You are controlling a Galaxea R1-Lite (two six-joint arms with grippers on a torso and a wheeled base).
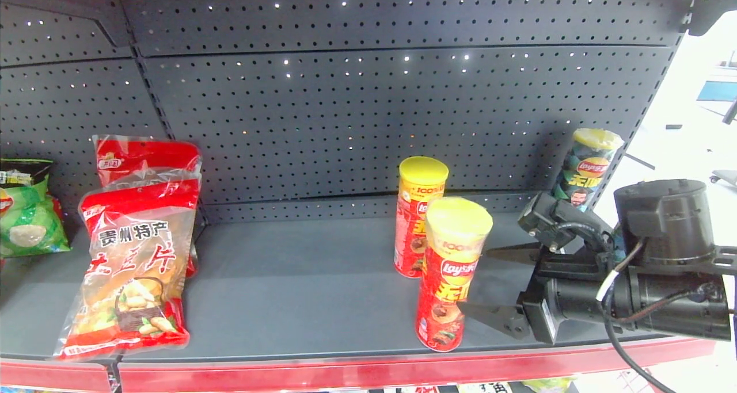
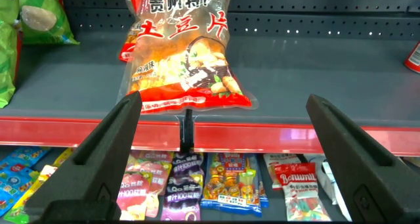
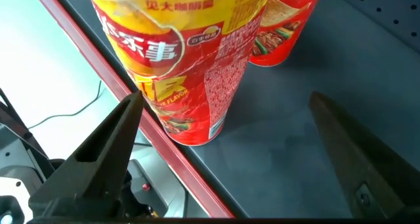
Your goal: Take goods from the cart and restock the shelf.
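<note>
— Jaws on the right arm: how do they stand?
— Apart, with nothing between them. Both dark fingers [image 1: 506,254] lie level over the shelf [image 1: 299,278], pointing at the front can [image 1: 452,272], a red tube with a yellow lid. It stands upright just ahead of the tips, close to the shelf's red front edge [image 1: 345,373]. Whether a tip touches it I cannot tell.
— And beyond that can?
— A second can [image 1: 419,214] of the same kind, upright, just behind the front one and farther from the right jaws. Back beside the wrist, by the perforated panel at the shelf's end, is a green can [image 1: 587,168] with a yellow lid.
— And the left jaws?
— Also apart and empty, held in front of the red edge. Straight ahead of them a red bag [image 2: 184,53] of potato slices rests on the shelf, its lower end near the edge and well apart from the tips. A second red bag [image 1: 144,157] stands behind it, and a green bag [image 2: 39,14] sits farther to the left. Below the jaws, on the tier underneath, lie coloured sweet packets [image 2: 223,184].
</note>
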